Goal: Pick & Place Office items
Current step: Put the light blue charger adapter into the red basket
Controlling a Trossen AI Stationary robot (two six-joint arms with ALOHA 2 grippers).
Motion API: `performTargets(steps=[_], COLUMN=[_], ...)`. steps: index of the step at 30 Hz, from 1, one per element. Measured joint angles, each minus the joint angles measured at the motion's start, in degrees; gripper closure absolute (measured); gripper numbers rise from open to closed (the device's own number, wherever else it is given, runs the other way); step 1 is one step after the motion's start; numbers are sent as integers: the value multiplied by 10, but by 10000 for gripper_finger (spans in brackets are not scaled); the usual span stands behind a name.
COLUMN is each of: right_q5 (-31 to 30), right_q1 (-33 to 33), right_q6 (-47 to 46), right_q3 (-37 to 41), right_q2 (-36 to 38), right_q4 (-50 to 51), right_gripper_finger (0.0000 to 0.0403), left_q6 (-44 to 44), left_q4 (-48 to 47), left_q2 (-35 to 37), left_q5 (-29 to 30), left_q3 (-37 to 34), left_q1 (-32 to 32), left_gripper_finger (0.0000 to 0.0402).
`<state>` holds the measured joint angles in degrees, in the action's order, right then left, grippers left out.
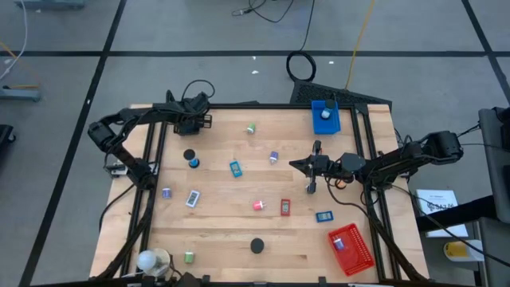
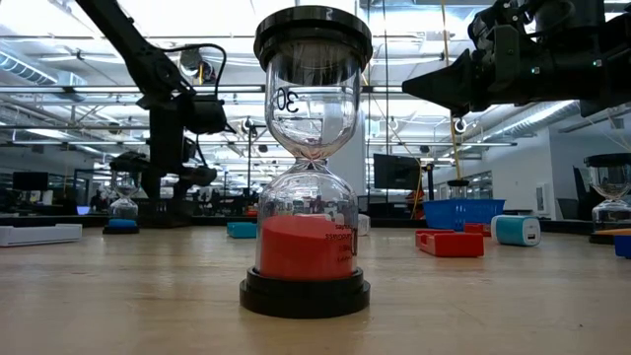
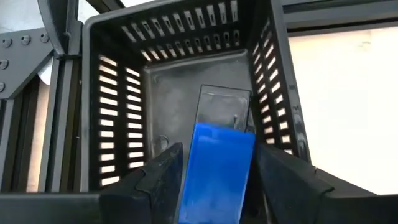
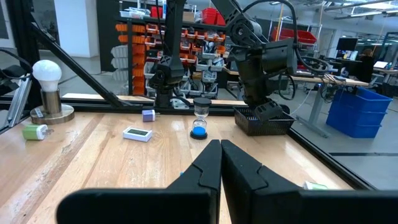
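Note:
My left gripper (image 3: 217, 190) hangs over the black basket (image 3: 118, 112) at the table's far left (image 1: 191, 121), pointing steeply down into it. A flat blue item (image 3: 217, 168) stands tilted between its open fingers, its clear end (image 3: 221, 109) on the basket's floor. My right gripper (image 1: 292, 164) waits shut above the table's middle right, holding nothing (image 4: 221, 155). Other office items lie scattered on the wood: a green one (image 1: 251, 127), a blue block (image 1: 236, 168), a pink roll (image 1: 258, 206), a red block (image 1: 285, 207). My left gripper's fingers (image 3: 161, 180) stand close along the blue item's two long edges, coming from above and slanting down. Whether they touch it I cannot tell. The item's clear end rests on the basket's floor.
A black hourglass with red sand (image 2: 311, 168) stands near the front edge (image 1: 257, 246), and a small blue one (image 1: 194, 162) stands at the left. A blue tray (image 1: 325, 117) sits far right, a red tray (image 1: 351, 247) near right, and a round white and tan object (image 1: 149, 260) near left.

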<state>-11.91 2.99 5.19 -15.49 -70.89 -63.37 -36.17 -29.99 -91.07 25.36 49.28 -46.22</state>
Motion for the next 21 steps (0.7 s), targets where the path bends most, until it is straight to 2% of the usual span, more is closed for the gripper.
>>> performTargets(steps=[6, 14, 18, 21], right_q5=[0, 0, 0, 0], right_q1=[0, 0, 0, 0], right_q6=[0, 0, 0, 0], right_q3=[0, 0, 0, 0], right_q2=[0, 0, 0, 0], right_q4=[0, 0, 0, 0], right_gripper_finger=[399, 399, 399, 398], left_q6=[18, 70, 110, 135], left_q4=[-3, -17, -40, -28], left_q2=[27, 115, 166, 204], left_q5=[-19, -37, -37, -24], left_q3=[0, 0, 0, -20], left_q1=[0, 18, 54, 97], left_gripper_finger=[178, 177, 179, 203])
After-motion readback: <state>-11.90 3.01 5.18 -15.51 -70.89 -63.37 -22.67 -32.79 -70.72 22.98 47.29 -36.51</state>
